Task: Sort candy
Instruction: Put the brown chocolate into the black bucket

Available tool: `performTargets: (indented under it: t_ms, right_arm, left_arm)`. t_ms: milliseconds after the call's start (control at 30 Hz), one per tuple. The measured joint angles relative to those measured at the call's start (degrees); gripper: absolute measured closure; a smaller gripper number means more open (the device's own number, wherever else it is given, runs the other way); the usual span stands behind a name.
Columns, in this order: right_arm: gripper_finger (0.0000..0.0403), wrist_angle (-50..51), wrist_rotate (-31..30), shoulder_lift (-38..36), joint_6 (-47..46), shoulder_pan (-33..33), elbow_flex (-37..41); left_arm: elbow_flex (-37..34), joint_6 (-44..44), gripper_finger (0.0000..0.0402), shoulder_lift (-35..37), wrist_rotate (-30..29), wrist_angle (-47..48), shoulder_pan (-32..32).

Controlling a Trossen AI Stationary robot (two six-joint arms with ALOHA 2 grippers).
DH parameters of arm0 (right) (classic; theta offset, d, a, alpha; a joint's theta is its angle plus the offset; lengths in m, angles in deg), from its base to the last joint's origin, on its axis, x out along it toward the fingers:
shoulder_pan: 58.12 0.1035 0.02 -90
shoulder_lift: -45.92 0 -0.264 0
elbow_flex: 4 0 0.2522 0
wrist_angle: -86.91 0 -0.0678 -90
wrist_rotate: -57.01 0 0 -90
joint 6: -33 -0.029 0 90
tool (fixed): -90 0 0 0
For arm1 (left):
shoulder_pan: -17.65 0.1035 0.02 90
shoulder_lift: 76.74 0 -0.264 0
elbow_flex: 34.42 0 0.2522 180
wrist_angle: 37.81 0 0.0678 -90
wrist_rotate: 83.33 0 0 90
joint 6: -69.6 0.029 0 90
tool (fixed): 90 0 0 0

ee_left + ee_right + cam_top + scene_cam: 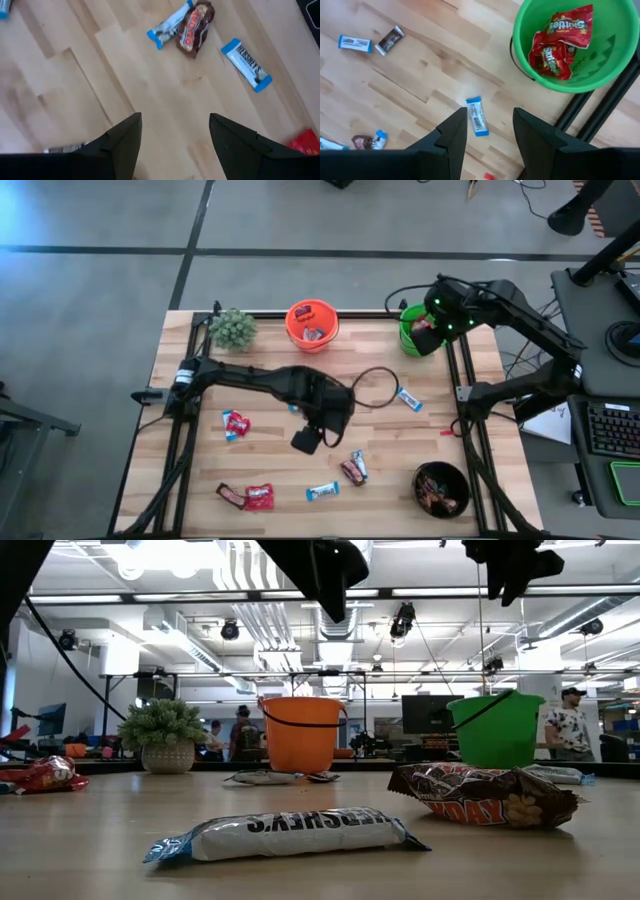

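Candy lies scattered on the wooden table: red packets, a dark brown bar, blue-and-white bars, and a blue-and-white bar beside a brown one. My left gripper hangs open above bare wood mid-table, with nothing between its fingers. A Hershey's bar lies ahead of it. My right gripper is open and empty, high up by the green bucket, which holds red Skittles packets.
An orange bucket with some candy stands at the far edge, with a small green plant to its left. A black bowl holding dark bars sits at the near right. Black frame rails run along the table's sides.
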Motion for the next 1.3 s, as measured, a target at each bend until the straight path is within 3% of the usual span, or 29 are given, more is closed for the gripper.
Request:
performTargets:
  t_ms: [267,533,733,1067,1300]
  right_arm:
    - [0.0252,0.0,0.9,-0.1,-4.1,2.0,0.0]
    - [0.0252,0.0,3.4,-0.1,-9.7,7.7,0.0]
    - [0.0252,-2.1,2.9,1.0,-16.5,16.6,0.0]
    - [0.0252,-5.1,-5.9,5.4,-28.2,34.8,0.0]
    - [0.0252,-11.1,-7.1,10.4,-30.8,42.2,0.0]
  left_arm:
    - [-3.6,-0.9,0.0187,0.0,-0.2,-5.0,-2.3]
    - [0.5,-3.5,0.0187,0.1,-7.3,6.2,-2.3]
    - [5.5,-4.0,0.0187,0.1,-8.7,12.1,-2.2]
    - [10.1,-5.0,0.0187,0.2,-10.4,20.3,-2.0]
    - [11.0,-5.1,0.0187,0.6,-11.9,21.2,-1.9]
